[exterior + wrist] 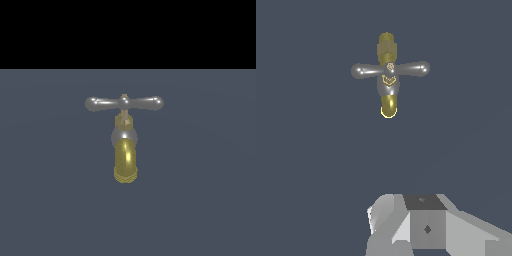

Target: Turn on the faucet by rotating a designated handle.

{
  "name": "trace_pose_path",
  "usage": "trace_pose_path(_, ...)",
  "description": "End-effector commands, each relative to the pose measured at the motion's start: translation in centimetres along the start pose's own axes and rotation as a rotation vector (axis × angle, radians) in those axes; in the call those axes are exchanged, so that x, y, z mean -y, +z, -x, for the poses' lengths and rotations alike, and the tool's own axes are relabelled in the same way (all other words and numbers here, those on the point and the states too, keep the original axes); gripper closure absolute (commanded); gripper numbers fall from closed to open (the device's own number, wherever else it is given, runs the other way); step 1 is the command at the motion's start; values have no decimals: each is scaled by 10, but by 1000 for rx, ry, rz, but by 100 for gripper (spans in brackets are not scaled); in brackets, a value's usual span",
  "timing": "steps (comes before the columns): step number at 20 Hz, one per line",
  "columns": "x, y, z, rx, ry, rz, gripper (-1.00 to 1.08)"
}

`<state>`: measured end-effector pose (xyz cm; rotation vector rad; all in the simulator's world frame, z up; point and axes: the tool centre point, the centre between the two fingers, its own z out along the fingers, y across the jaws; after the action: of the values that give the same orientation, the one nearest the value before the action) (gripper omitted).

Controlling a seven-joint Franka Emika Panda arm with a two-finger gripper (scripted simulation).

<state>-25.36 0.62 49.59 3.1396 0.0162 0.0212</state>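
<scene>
The faucet (124,145) stands alone in the middle of the exterior view, its shiny brass spout (125,161) curving toward the camera below a silver-grey body. On top, the handle (124,103), a slim grey crossbar with two knobbed arms, lies level across the view. The wrist view shows the same faucet (388,90) from above, with the handle (390,69) well ahead of the camera. A pale grey blocky part of my gripper (423,225) shows at that picture's edge, far from the handle and touching nothing. Its fingertips cannot be made out. The exterior view does not show the gripper.
A plain dark blue-grey floor (200,200) surrounds the faucet on all sides. A black band fills the upper part of the exterior view.
</scene>
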Motion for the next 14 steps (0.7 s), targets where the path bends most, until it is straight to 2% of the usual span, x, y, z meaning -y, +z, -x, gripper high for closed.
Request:
trace_pose_path(1, 0, 0, 0, 0, 0, 0, 108)
trace_pose_path(14, -12, 19, -3, 1, -102, -1, 108)
